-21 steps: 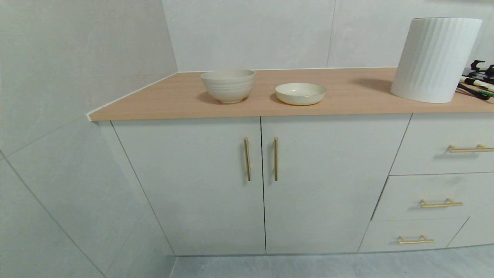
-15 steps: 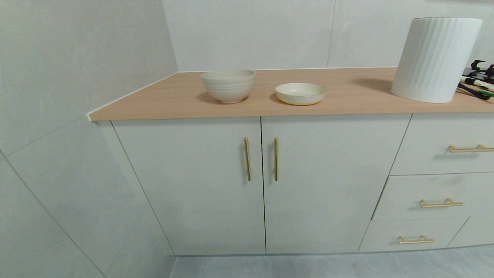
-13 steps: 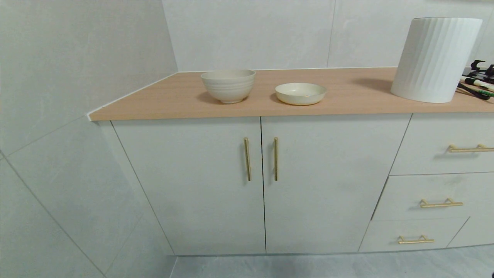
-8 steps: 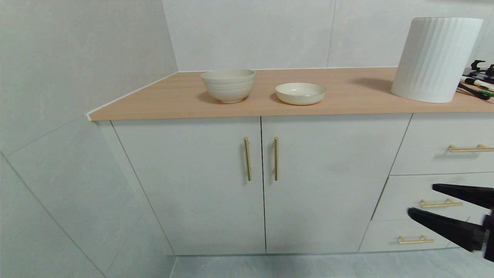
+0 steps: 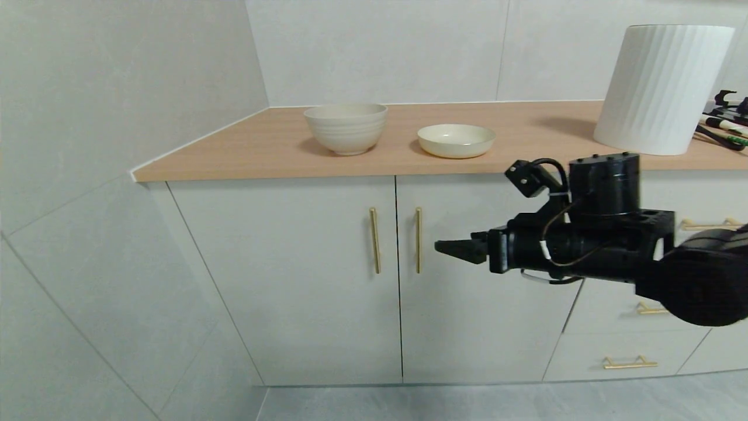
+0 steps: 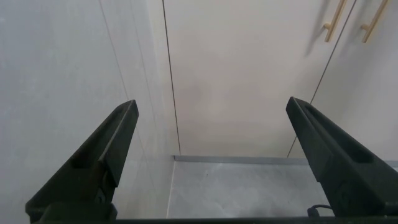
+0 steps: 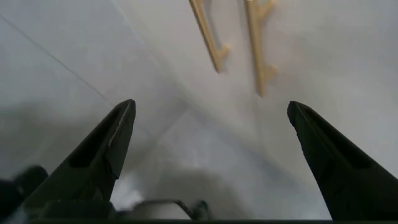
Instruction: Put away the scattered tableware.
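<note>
A deep beige bowl (image 5: 346, 127) and a shallow cream dish (image 5: 456, 140) stand side by side on the wooden countertop (image 5: 263, 155). Below them are two shut cabinet doors with gold handles (image 5: 374, 240) (image 5: 418, 240). My right gripper (image 5: 445, 247) hangs in front of the right door, below the dish, pointing at the handles. In the right wrist view the gripper (image 7: 210, 107) is open and empty, and the handles (image 7: 258, 46) lie ahead. My left gripper (image 6: 211, 104) is open and empty, held back from the cabinet, facing the lower part of the left door, with the handles (image 6: 333, 22) at the picture's edge.
A tall white ribbed container (image 5: 663, 88) stands on the counter at the right, with several utensils (image 5: 724, 126) beyond it. Drawers with gold handles (image 5: 628, 363) fill the right side. A tiled wall (image 5: 87, 204) closes off the left, and grey floor (image 5: 467, 403) runs along the cabinet's foot.
My right arm has come in from the lower right, risen and moved left to the front of the right cabinet door. The bowl and dish have not moved.
</note>
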You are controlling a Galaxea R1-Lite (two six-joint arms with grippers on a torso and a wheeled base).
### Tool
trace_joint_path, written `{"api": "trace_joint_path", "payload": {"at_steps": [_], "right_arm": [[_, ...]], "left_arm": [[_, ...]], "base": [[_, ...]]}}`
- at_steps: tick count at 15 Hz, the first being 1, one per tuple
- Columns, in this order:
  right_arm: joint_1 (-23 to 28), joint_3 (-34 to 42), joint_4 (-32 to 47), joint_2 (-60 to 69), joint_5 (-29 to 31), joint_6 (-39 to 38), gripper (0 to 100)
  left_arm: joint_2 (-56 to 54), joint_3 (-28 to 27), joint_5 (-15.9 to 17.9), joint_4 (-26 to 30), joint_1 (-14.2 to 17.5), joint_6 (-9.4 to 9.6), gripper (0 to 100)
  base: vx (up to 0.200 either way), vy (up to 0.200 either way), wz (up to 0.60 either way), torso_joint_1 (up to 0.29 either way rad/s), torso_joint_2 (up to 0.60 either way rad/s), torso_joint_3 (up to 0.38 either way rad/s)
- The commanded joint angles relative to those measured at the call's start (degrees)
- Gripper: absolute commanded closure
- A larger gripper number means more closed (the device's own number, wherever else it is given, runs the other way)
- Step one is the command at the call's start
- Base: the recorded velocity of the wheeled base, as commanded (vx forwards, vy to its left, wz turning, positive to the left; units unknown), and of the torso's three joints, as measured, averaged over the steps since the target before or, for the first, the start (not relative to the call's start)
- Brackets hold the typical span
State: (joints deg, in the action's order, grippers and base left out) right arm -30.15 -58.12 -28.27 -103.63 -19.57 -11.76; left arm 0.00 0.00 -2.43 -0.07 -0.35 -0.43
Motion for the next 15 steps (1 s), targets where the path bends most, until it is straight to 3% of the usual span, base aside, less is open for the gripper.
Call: {"api": "trace_joint_path", "payload": {"at_steps": [1, 5, 15], "right_arm": [[-2.11, -5.33, -0.47, -9.4, -0.39, -3.18, 0], [-2.28, -7.27, -10.05, -15.37, -0.21, -6.34, 0], [-1.23, -10.78, -20.51, -23.72, 0.32, -8.19, 0]], "left_arm": [[0.0, 0.0, -0.04, -0.01, 0.0, -0.01, 0], [0.0, 0.0, -0.04, -0.01, 0.0, -0.01, 0], [0.0, 0.0, -0.04, -0.01, 0.0, -0.01, 0]], "base": [[0.0, 0.0, 0.0, 0.0, 0.0, 0.0], [0.0, 0.0, 0.0, 0.0, 0.0, 0.0], [0.0, 0.0, 0.0, 0.0, 0.0, 0.0]]}}
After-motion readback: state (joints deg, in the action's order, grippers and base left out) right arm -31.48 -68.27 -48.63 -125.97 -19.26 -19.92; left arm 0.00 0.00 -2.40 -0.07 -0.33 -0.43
